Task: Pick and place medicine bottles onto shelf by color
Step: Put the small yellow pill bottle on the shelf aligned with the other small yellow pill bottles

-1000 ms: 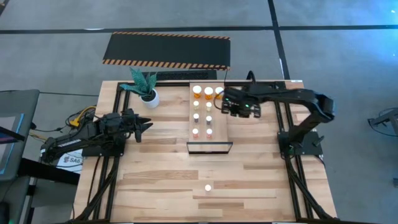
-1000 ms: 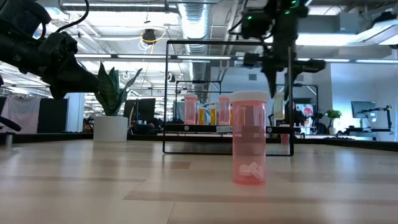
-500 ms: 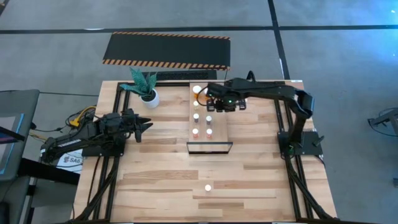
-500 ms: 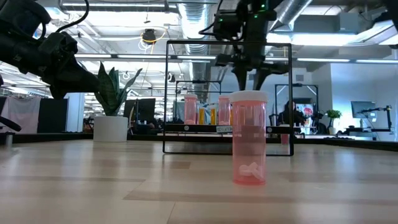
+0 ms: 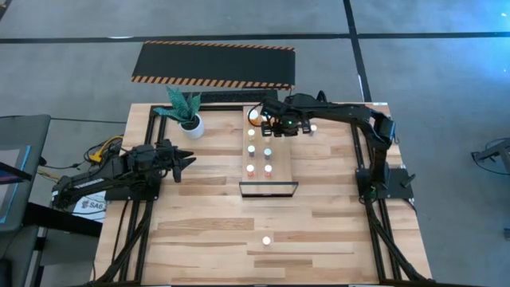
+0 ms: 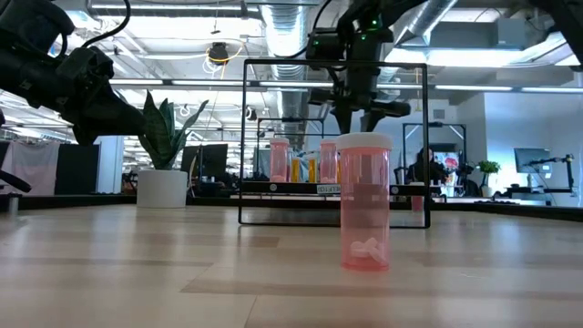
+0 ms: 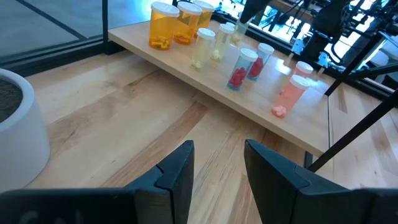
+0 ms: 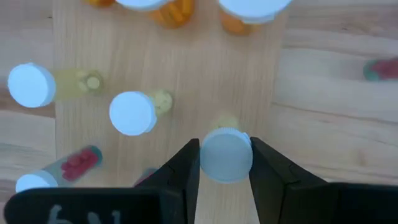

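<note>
The shelf (image 5: 279, 171) lies in the table's middle and carries orange (image 8: 168, 11), yellowish (image 8: 132, 113) and red-filled (image 8: 74, 163) medicine bottles standing on their bases. My right gripper (image 5: 280, 126) hangs over the shelf's far part, shut on a yellowish white-capped bottle (image 8: 226, 154). One pink bottle (image 6: 364, 200) stands alone on the table near its front edge (image 5: 267, 239). My left gripper (image 7: 217, 168) waits open at the table's left, pointing at the shelf, with nothing between its fingers. My right gripper pinches the yellowish bottle at its white cap (image 8: 226, 171), one finger (image 8: 183, 168) on each side. The fingers come from above, pointing down. The bottle stays upright below them over the shelf board; I cannot tell whether its base touches the board.
A white pot with a green plant (image 5: 191, 123) stands at the table's far left. A black mat with striped orange edges (image 5: 215, 64) lies beyond the far edge. A dark frame (image 6: 332, 141) rises at the shelf's near end. Bare tabletop (image 5: 199, 231) spreads in front.
My right gripper has gone toward the table's left and a little toward its far edge, from beside the shelf's right side to over the shelf. It has rolled about its own axis and stayed shut on the yellowish bottle, which stays upright.
</note>
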Controlling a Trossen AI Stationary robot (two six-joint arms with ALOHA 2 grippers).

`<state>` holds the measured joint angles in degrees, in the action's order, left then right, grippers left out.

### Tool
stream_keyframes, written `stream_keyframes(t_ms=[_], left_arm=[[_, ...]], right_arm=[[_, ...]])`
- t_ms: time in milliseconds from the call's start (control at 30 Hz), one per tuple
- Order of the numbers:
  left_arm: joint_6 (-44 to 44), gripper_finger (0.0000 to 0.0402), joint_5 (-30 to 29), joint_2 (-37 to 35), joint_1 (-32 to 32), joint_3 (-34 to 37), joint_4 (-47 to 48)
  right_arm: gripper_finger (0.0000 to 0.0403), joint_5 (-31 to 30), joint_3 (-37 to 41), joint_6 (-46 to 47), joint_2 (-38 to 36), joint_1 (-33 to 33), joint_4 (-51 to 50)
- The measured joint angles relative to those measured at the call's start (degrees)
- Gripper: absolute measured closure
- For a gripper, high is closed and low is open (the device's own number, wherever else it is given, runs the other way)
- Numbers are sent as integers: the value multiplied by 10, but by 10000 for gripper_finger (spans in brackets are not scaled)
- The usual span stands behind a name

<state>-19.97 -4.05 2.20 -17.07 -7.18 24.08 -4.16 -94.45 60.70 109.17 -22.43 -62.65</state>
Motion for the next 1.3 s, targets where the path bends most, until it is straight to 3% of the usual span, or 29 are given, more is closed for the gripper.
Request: stream_keyframes(t_ms=[1300], left_arm=[[0, 274, 0, 0, 0, 0, 0]], right_arm=[[269, 13, 0, -28, 18, 1, 24]])
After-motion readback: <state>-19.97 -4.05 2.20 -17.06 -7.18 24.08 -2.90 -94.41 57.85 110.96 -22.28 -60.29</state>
